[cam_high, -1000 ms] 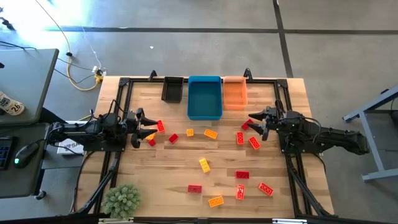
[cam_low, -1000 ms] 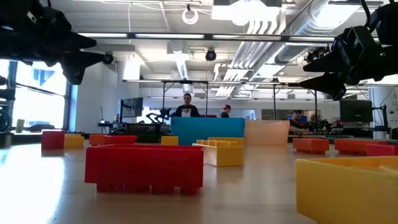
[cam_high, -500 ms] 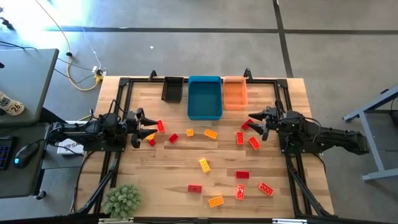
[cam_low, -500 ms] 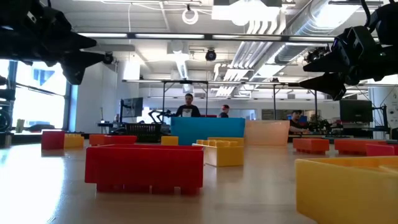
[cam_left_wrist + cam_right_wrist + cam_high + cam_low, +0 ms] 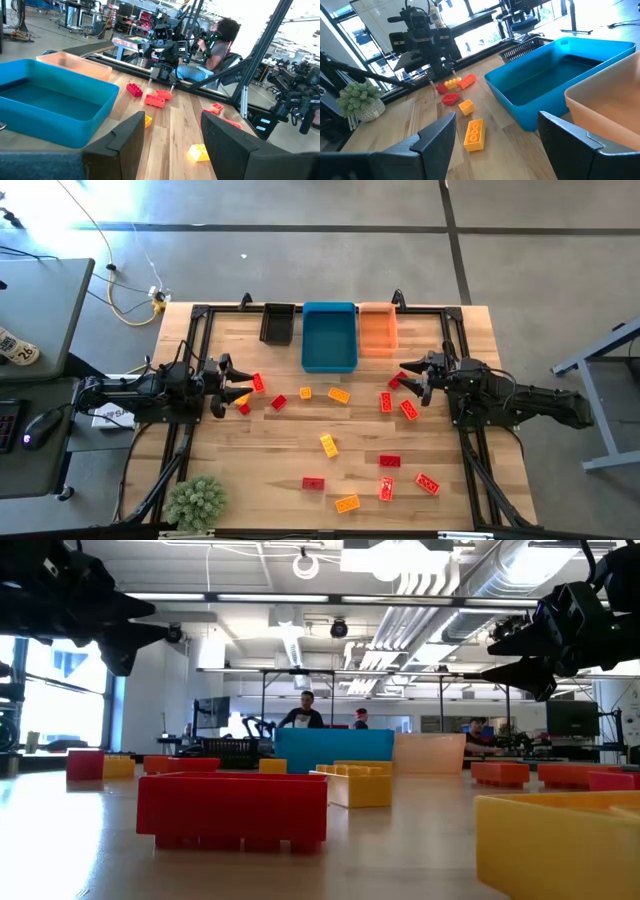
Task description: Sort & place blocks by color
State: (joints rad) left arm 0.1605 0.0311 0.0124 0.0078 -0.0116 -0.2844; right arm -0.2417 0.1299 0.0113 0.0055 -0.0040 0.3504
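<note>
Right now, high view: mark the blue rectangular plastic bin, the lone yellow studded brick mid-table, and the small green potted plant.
blue rectangular plastic bin (image 5: pixel 329 361), high view, near rim
yellow studded brick (image 5: pixel 329 445), high view, studded top face
small green potted plant (image 5: pixel 195 502), high view, centre of foliage

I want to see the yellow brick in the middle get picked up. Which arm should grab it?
Probably the right. The yellow brick lies a little nearer the open right hand than the open left hand. Both hands are empty, so it's close.
</note>
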